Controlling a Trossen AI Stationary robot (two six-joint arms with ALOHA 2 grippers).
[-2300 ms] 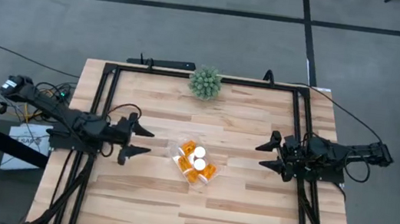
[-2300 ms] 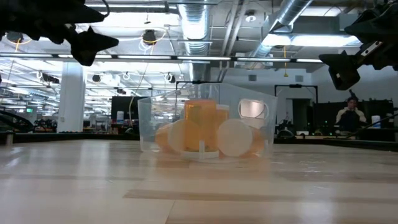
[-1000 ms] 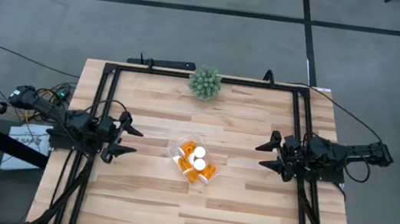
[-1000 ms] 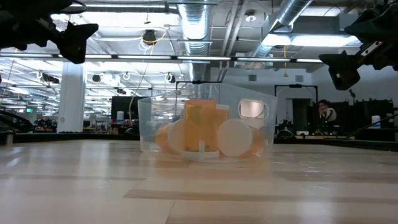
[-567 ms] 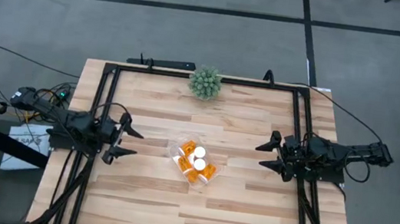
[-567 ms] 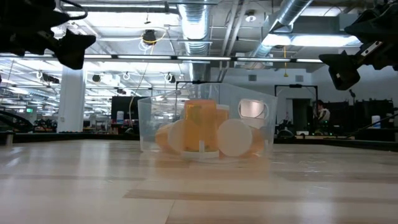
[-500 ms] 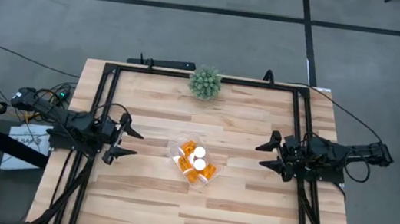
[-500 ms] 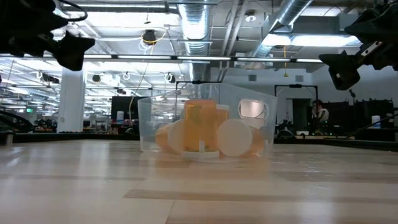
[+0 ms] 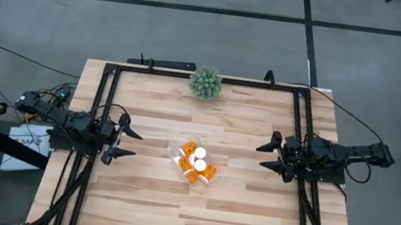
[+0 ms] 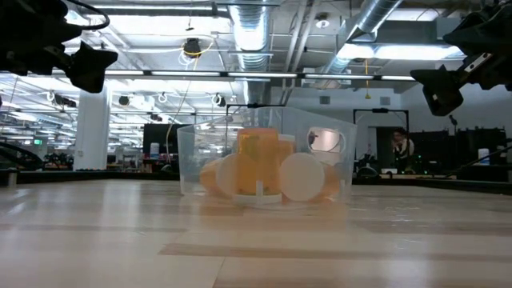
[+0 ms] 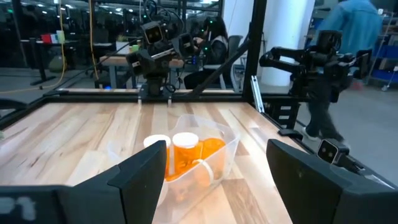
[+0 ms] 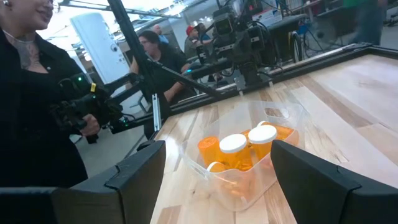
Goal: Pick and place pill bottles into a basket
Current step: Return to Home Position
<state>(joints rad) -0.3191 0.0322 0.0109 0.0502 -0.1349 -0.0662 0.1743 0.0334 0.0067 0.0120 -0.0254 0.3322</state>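
Note:
The clear plastic basket (image 9: 194, 164) stands on the table's middle, also in the low view (image 10: 266, 164), the left wrist view (image 11: 205, 163) and the right wrist view (image 12: 249, 155). Several orange pill bottles with white caps (image 9: 196, 161) sit inside it, some upright, some lying (image 10: 301, 178). My left gripper (image 9: 127, 141) is open and empty at the table's left side, well clear of the basket. My right gripper (image 9: 267, 156) is open and empty at the table's right side.
A spiky green ball plant (image 9: 206, 83) stands near the far edge. A black metal frame (image 9: 105, 100) runs around the tabletop. People stand beyond the table in the right wrist view (image 12: 31, 93). Bare wood lies on all sides of the basket.
My left gripper has drawn back a little toward the table's left edge, still open. The basket, the bottles and my right gripper have kept still.

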